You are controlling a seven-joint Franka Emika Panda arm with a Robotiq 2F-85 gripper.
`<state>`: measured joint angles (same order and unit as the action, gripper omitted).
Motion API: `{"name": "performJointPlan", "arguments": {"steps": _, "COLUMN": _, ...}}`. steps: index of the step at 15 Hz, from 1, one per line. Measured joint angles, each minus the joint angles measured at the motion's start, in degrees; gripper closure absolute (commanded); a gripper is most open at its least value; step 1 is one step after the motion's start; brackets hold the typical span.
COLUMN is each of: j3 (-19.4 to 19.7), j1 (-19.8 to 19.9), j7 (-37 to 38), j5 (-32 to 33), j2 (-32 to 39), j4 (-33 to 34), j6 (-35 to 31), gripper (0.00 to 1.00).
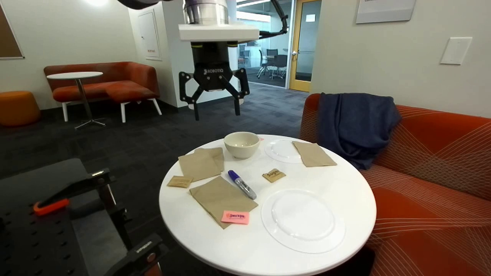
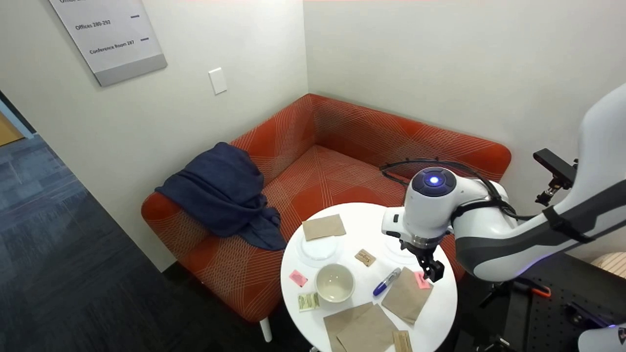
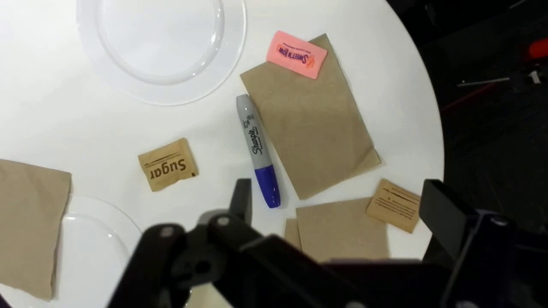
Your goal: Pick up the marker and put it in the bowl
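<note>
The marker (image 1: 242,184), grey with a dark blue cap, lies flat on the round white table beside the edge of a brown napkin. It also shows in an exterior view (image 2: 386,282) and in the wrist view (image 3: 258,149). The bowl (image 1: 241,147), small and cream, stands upright near the table's edge; it also shows in an exterior view (image 2: 335,283). In the wrist view only a cream bit shows at the bottom behind the gripper. My gripper (image 1: 217,116) is open, empty and high above the table. In the wrist view the gripper (image 3: 337,188) has the marker's cap just beyond its left finger.
Clear plates (image 1: 307,245) (image 1: 270,151), brown napkins (image 1: 226,197) (image 1: 314,154), a sugar packet (image 1: 274,175), a brown packet (image 1: 180,181) and a pink packet (image 1: 235,217) lie on the table (image 1: 207,245). A red couch (image 1: 429,180) with a dark blue cloth (image 1: 356,126) stands beside it.
</note>
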<state>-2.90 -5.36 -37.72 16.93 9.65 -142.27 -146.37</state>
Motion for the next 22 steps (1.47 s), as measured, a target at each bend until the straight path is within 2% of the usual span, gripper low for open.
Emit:
{"name": "performJointPlan", "arguments": {"steps": 4, "j3": 0.0, "j1": 1.0, "j7": -0.7, "j5": 2.5, "j2": 4.3, "j4": 1.8, "j6": -2.7, "gripper": 0.00}}
{"name": "performJointPlan", "arguments": {"steps": 14, "j3": 0.0, "j1": 5.7, "j7": -8.6, "j5": 5.1, "j2": 15.4, "j4": 2.6, "j6": -13.4, "gripper": 0.00}}
{"name": "performJointPlan", "arguments": {"steps": 22, "j3": 0.0, "j1": 6.0, "j7": -11.6, "j5": 5.8, "j2": 23.6, "j4": 9.2, "j6": -13.8, "gripper": 0.00}}
